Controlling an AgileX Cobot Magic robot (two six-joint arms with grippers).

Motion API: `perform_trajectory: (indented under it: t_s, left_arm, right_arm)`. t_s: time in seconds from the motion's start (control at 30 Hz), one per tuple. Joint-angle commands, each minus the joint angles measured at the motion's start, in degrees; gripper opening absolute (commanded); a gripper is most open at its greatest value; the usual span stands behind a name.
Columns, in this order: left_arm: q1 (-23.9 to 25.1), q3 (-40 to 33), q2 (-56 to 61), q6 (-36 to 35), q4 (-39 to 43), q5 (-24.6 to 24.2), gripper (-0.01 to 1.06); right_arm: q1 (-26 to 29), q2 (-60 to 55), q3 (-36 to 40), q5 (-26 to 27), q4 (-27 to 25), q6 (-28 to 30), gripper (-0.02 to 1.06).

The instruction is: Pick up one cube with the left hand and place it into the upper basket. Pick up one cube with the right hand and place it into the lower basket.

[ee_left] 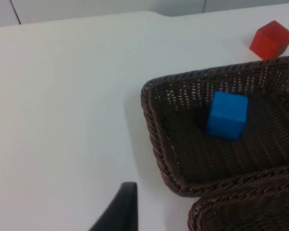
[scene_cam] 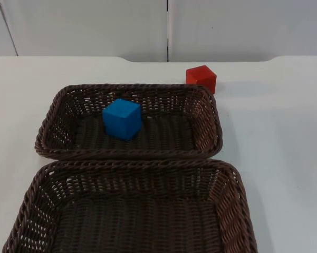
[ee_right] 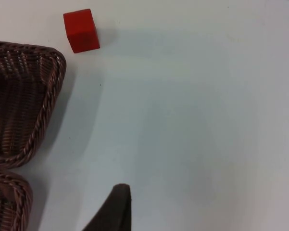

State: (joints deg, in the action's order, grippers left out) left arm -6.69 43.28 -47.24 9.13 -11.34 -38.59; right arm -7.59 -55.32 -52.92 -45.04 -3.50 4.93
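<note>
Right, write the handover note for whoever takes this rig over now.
Left gripper: off to the left of the upper basket, over bare table, carrying nothing that can be seen.
Right gripper: over the table to the right of the baskets, waiting.
Blue cube: lies inside the upper basket, left of its middle. Left-hand step looks done.
Red cube: on the table just beyond the upper basket's far right corner, apart from it.
Lower basket: holds no cube.
Left: right gripper picks the red cube and places it in the lower basket.
</note>
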Motion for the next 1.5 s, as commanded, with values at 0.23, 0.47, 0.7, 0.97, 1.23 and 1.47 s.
perform_trajectory:
  t_s: [0.23,0.47,0.7,0.97,1.23,1.47]
  left_arm:
    - [0.18,-0.28,0.29,-0.46,0.3,-0.06,1.05]
    - [0.18,-0.28,0.29,-0.46,0.71,0.41,1.05]
    - [0.18,-0.28,0.29,-0.46,-0.17,0.4,1.05]
    - [0.18,-0.28,0.29,-0.46,-0.05,0.4,1.05]
    - [0.18,-0.28,0.29,-0.46,-0.05,0.4,1.05]
    - [0.18,-0.28,0.29,-0.46,0.35,0.4,1.05]
  right_arm:
    - [0.28,0.29,0.15,-0.76,-1.16,-0.14,1.05]
    - [0.28,0.29,0.01,-2.54,-1.75,-0.14,1.05]
    - [0.28,0.29,-0.21,1.49,-1.62,-0.14,1.05]
    - [0.28,-3.13,-2.54,-0.8,-4.76,1.97,1.05]
    - [-4.47,-20.86,-15.48,-3.77,-5.68,3.59,1.05]
    - [-11.98,-35.35,-28.51,-3.98,-1.38,4.42,1.05]
